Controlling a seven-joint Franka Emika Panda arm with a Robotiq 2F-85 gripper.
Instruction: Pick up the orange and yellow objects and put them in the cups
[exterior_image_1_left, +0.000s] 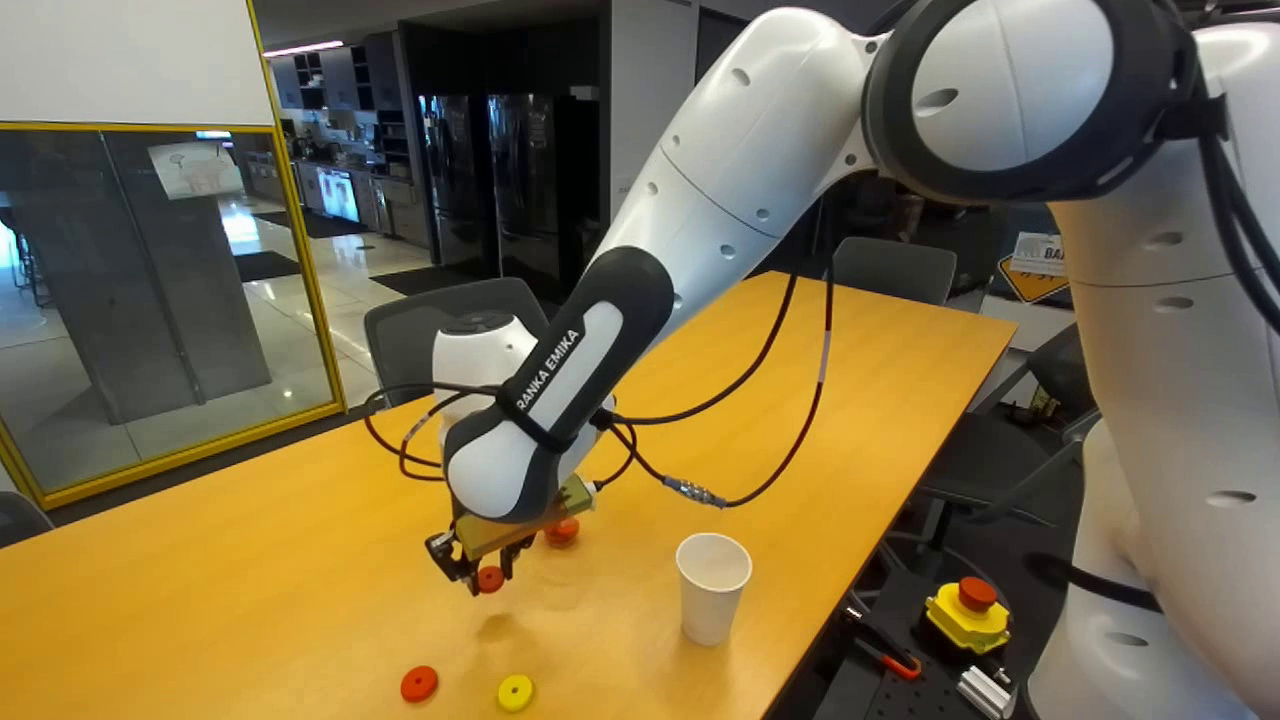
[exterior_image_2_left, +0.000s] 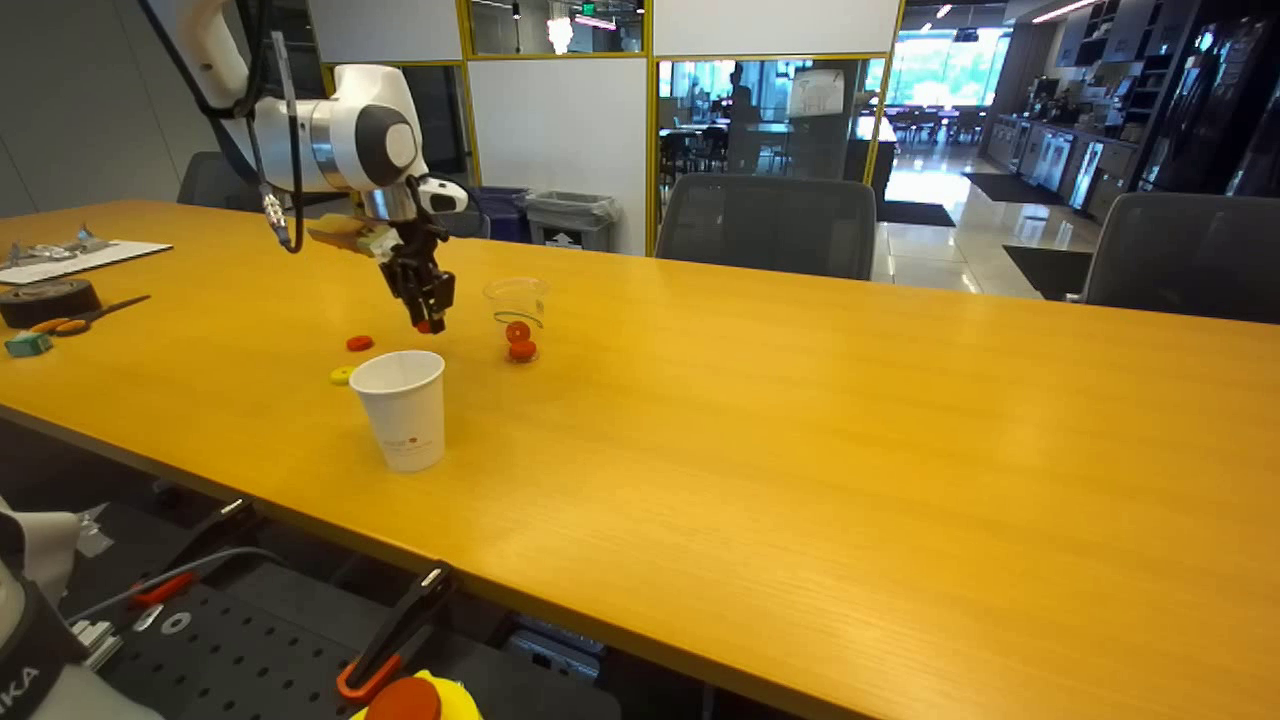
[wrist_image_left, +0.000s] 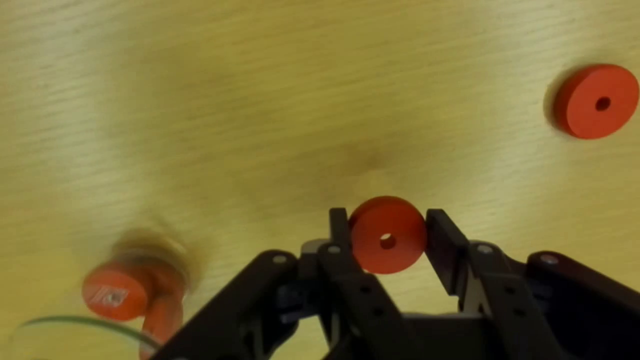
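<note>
we look first at an orange-red disc (wrist_image_left: 380, 225) with a small hole in its middle. it is in the air above the table (exterior_image_2_left: 850, 450), and in an exterior view we see a shadow (exterior_image_1_left: 497, 628) lying below it. the gripper (wrist_image_left: 387, 227) has firm hold of this disc: we see that its two jaws stand apart only by the width of the disc, and they touch it on opposite edges.

near the gripper, but apart from it, we find a clear cup (exterior_image_2_left: 516, 303) which stands upright. through its wall we can distinguish at least two orange-red pieces (exterior_image_2_left: 522, 351), one higher than the other. in the wrist view we notice a printed label (wrist_image_left: 112, 296) on one of them.

a loose orange-red disc (exterior_image_1_left: 410, 688) lies flat on the table, and near it lies a yellow disc (exterior_image_1_left: 514, 697). closer to the table edge we see a white paper cup (exterior_image_1_left: 710, 605), upright; its inner bottom is hidden from us.

farther along the table we observe scissors (exterior_image_2_left: 95, 317), a dark roll of tape (exterior_image_2_left: 50, 303) and a small green box (exterior_image_2_left: 28, 344), close together. behind the table we see grey chairs (exterior_image_2_left: 765, 225).
</note>
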